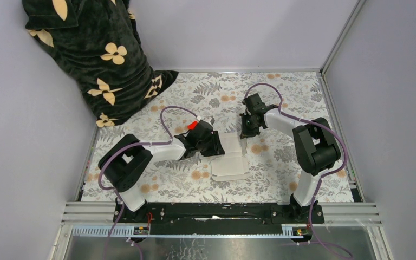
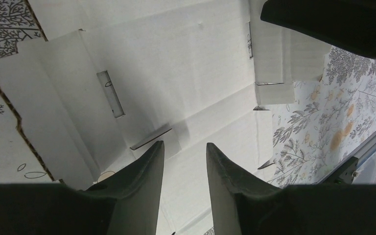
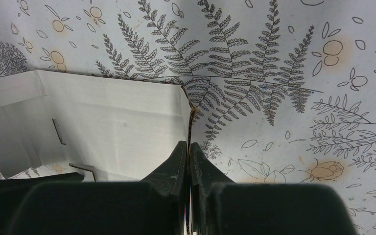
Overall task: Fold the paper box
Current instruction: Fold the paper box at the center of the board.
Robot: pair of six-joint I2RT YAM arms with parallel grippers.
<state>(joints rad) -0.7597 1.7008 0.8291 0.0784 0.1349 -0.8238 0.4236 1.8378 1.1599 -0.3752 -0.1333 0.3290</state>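
Note:
The paper box is a white die-cut cardboard sheet, partly folded, in the middle of the table between both arms. In the left wrist view its slotted panels fill the frame. My left gripper is open just above the sheet's inner face, with nothing between its fingers. My right gripper is shut on the thin edge of a raised side panel and holds it upright. In the top view the left gripper is at the sheet's left edge and the right gripper at its far right corner.
A floral-print cloth covers the table. A dark fabric bundle with cream flowers leans in the back left corner. Grey walls close three sides and a metal rail runs along the near edge. The right gripper's dark body shows in the left wrist view.

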